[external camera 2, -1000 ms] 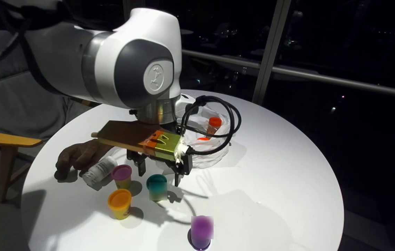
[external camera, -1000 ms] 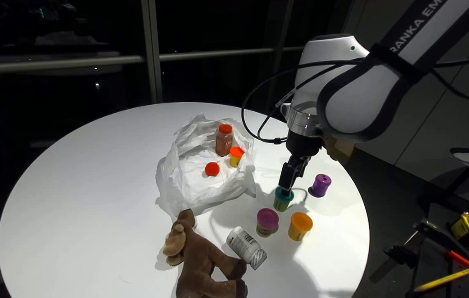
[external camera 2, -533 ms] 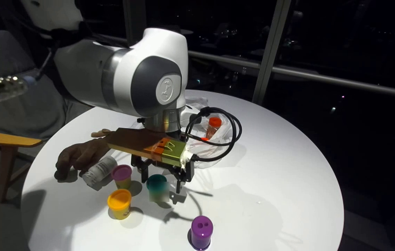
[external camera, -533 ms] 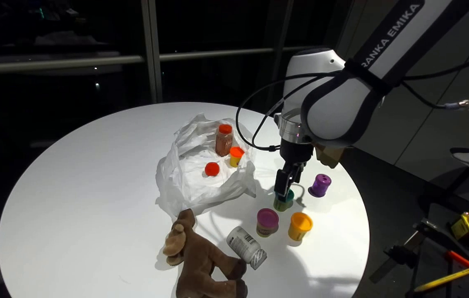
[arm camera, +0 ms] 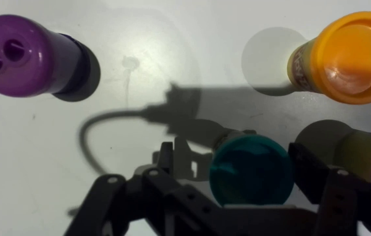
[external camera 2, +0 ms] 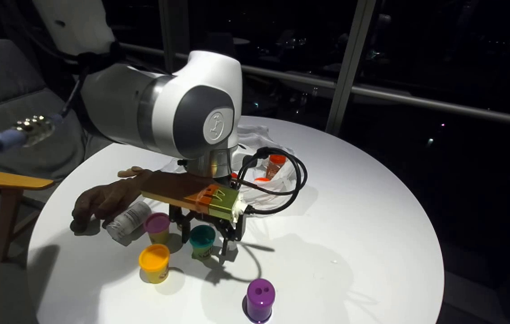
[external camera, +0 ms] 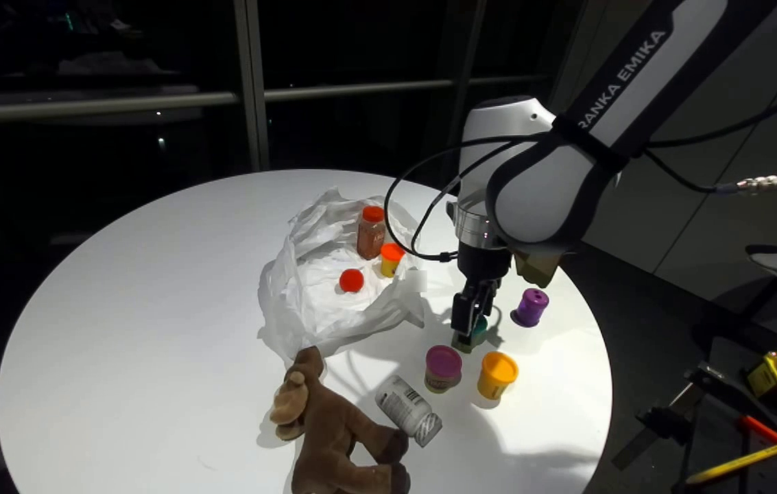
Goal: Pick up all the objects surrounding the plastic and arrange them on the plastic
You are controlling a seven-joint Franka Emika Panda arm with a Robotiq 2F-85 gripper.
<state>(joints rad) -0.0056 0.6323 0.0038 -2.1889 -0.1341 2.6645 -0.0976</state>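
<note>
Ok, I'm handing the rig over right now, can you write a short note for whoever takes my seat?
Tool: open, straddling the green-lidded cup; a gap shows on one side, nothing gripped yet.
Done: red-topped jar, red-lidded yellow cup and small red round item are on the white plastic.
Left, on the table outside it: green-lidded cup, orange cup, pink-lidded cup and purple container, all upright; white bottle on its side; brown plush toy.
Likely next: close on the green-lidded cup, minding the pink-lidded cup nearby.
</note>
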